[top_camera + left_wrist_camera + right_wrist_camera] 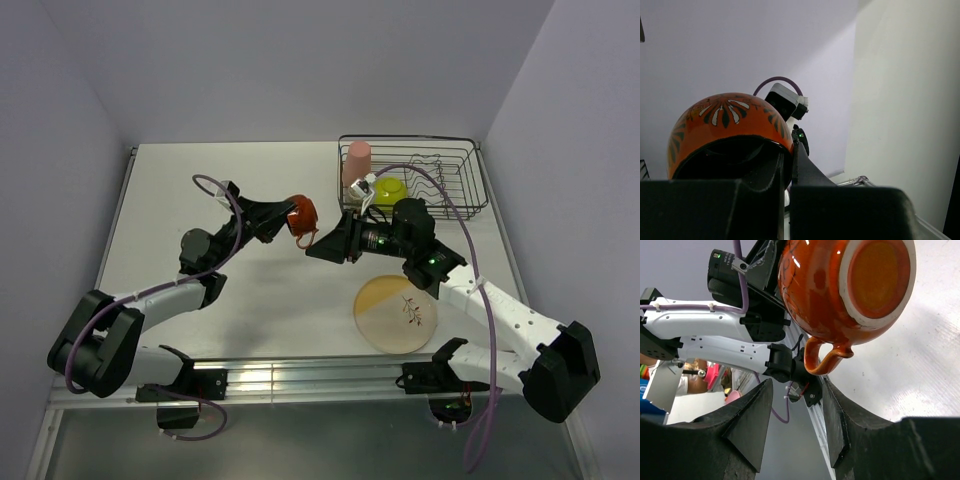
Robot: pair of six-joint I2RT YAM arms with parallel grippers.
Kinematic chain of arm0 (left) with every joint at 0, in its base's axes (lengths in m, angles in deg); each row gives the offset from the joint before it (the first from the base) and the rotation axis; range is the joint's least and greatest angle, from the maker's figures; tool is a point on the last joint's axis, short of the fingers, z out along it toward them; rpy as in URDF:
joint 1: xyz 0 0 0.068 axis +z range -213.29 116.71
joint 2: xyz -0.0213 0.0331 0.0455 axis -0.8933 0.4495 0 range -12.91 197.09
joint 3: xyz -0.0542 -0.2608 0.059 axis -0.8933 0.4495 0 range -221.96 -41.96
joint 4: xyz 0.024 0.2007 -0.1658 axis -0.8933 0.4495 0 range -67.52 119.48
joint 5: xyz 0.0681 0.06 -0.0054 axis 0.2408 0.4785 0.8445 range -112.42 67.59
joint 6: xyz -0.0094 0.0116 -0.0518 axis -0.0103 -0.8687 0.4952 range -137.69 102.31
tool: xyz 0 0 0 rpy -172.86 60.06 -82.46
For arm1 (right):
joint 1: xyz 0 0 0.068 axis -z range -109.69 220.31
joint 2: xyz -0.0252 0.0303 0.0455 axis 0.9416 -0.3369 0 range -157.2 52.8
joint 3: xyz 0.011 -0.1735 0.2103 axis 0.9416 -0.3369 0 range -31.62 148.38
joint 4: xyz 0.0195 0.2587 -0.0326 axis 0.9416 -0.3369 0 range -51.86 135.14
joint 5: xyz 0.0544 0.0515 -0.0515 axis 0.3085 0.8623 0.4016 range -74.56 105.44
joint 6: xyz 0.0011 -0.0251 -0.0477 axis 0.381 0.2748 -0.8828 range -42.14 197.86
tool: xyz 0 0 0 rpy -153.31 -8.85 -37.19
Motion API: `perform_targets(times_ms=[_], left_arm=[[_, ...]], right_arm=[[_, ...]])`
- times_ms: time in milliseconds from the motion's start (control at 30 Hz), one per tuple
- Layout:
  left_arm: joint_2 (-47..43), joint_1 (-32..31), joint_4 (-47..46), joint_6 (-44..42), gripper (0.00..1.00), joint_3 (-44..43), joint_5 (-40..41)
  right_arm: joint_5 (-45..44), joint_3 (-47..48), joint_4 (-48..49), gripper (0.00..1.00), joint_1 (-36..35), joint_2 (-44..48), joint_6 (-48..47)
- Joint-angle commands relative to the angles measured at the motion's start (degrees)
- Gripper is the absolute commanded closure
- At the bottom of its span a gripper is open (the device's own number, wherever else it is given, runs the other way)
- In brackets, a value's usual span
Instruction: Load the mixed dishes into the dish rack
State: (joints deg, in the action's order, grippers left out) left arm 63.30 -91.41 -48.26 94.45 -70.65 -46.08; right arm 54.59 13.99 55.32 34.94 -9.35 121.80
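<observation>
Holding the orange mug up between two pincers

Nearest the arm bases, the pale-yellow plate (398, 315) lies flat on the tabletop (200, 180). It sits on the near side of the right pincer (313, 250), partly under that arm's forearm, with its twig motif facing up.

Farther in, the two pincers face each other over the middle of the tabletop. The left pincer (288, 222) is clamped on the small orange mug (301, 212). In its wrist view the two fingers (762, 182) pinch the mug's rim, one reaching into the dark inside and the other pressed against the painted outer wall. The mug is tipped and held clear of the tabletop. Its pale-ringed base is turned toward the right pincer and its handle (822, 357) points toward the arm bases.

The right pincer points at the mug from the opposite side, its jaws apart and gripping nothing. In its wrist view the handle sits just beyond the fingertips (752, 410), in line with the gap between them. As far as can be seen, it touches neither finger.

Beyond the right pincer, toward the far right of the tabletop, stands the dish rack (460, 175). The pink tumbler (356, 165) stands upright in the end of the rack nearest the pincers. The lime-green bowl (390, 188) rests just beside it, a little farther along the rack.
</observation>
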Motion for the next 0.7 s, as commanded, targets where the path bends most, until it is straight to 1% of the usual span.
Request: perform_targets(times_ms=[0, 133, 233, 300, 367, 467, 667], left_arm=[[-2.38, -0.44, -33.67, 0.54, 1.00, -3.57, 0.72], [-2.38, -1.06, -33.76, 0.54, 1.00, -3.57, 1.25], [-2.03, -1.32, -34.46, 0.71, 1.00, -3.66, 1.60], [-1.67, -1.50, -34.81, 0.89, 1.00, -3.74, 1.86], [-1.50, -1.67, -35.25, 1.07, 1.00, -3.74, 2.30], [-1.32, -1.76, -35.34, 0.98, 1.00, -3.75, 2.39], [-1.15, -2.03, -35.78, 1.07, 1.00, -3.66, 2.92]], right_arm=[[0.40, 0.19, 3.98, 0.48, 0.31, 0.19, 0.53], [0.57, -0.51, 6.52, 0.49, 0.31, -0.34, 1.66], [1.10, -1.30, 11.26, 0.51, 0.31, -1.74, 4.39], [1.80, -2.18, 16.09, 0.53, 0.31, -2.97, 7.28], [1.80, -3.06, 21.08, 0.57, 0.31, -4.03, 9.22], [0.92, -4.73, 26.10, 0.61, 0.22, -4.47, 11.86], [-0.22, -6.67, 33.85, 0.62, 0.31, -5.96, 16.17]])
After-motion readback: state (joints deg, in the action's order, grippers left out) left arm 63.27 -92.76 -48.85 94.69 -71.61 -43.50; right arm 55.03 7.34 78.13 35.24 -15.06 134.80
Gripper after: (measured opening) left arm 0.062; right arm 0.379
